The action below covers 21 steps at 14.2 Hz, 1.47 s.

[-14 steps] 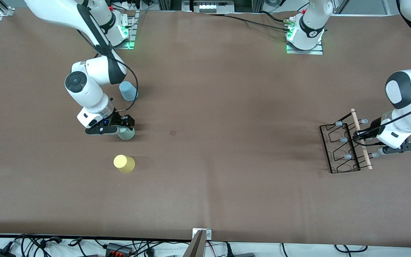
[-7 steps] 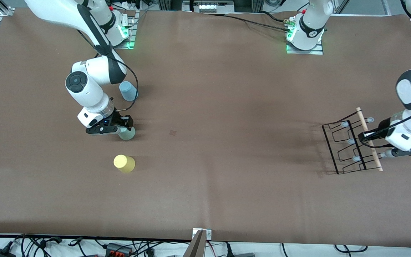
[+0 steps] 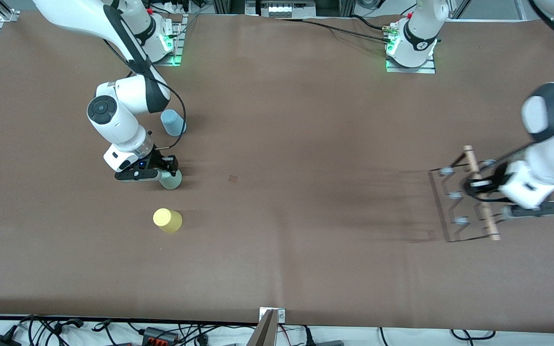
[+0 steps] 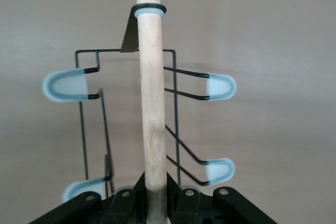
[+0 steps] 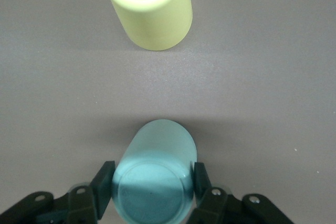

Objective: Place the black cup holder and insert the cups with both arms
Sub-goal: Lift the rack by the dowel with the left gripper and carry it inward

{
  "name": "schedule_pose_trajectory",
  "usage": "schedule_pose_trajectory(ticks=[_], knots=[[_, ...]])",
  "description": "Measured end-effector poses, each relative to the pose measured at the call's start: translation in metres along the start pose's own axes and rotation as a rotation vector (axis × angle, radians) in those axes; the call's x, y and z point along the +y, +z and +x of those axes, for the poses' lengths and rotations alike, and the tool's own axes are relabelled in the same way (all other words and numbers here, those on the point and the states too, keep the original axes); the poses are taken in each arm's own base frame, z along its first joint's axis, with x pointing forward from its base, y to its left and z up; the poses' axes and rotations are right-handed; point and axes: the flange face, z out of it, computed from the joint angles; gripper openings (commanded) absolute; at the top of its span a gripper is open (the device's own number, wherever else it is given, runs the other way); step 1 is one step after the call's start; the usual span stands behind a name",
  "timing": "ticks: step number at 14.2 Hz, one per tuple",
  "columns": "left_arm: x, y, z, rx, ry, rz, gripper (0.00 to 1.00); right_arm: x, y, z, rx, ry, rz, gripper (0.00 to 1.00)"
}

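Observation:
My left gripper (image 3: 478, 188) is shut on the light wooden rod (image 4: 152, 103) of the black cup holder (image 3: 459, 221) and holds it up over the table at the left arm's end. In the left wrist view my left gripper (image 4: 156, 199) clamps the rod, with the grey-blue capped pegs (image 4: 219, 87) on either side. My right gripper (image 3: 169, 173) is shut on the pale green cup (image 3: 171, 182), which stands on the table. It also shows between the fingers (image 5: 104, 184) in the right wrist view (image 5: 157, 171). The yellow cup (image 3: 167, 220) (image 5: 149, 9) stands nearer the camera. The light blue cup (image 3: 173, 122) stands farther.
The brown table (image 3: 296, 144) stretches wide between the cups and the holder. The arm bases stand on plates along the table's edge farthest from the camera. Cables lie past its nearest edge.
My left gripper has carried the holder up and about, first toward the left arm's end, then back; it shows blurred now. My right gripper has stayed at the pale green cup.

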Motion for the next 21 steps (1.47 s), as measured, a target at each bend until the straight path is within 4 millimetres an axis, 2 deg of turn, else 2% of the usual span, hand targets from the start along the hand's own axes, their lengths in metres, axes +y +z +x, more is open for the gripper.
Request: schedule_pose_trajectory(ticks=[3, 6, 7, 9, 12, 15, 21], knots=[[0.086, 0.02, -0.017, -0.037, 0.051, 0.006, 0.08, 0.006, -0.018, 0.004, 0.001, -0.023, -0.006, 0.15], [0.174, 0.052, -0.046, -0.083, 0.092, 0.022, 0.08, 0.02, -0.037, 0.009, 0.006, -0.044, -0.012, 0.14], [0.2, 0.062, -0.057, -0.096, 0.101, 0.03, 0.08, 0.026, -0.043, 0.011, -0.003, -0.052, -0.015, 0.14], [0.237, 0.077, -0.075, -0.113, 0.114, 0.044, 0.08, 0.038, -0.061, 0.017, -0.028, -0.068, -0.021, 0.14], [0.275, 0.094, -0.093, -0.106, 0.106, 0.045, 0.08, 0.054, -0.092, 0.026, -0.06, -0.087, -0.027, 0.14], [0.296, 0.102, -0.1, -0.077, 0.081, 0.03, 0.08, 0.069, -0.115, 0.033, -0.073, -0.089, -0.032, 0.14], [0.35, 0.088, -0.121, -0.04, 0.054, 0.006, 0.08, 0.076, -0.154, 0.047, -0.148, -0.08, -0.034, 0.14]])
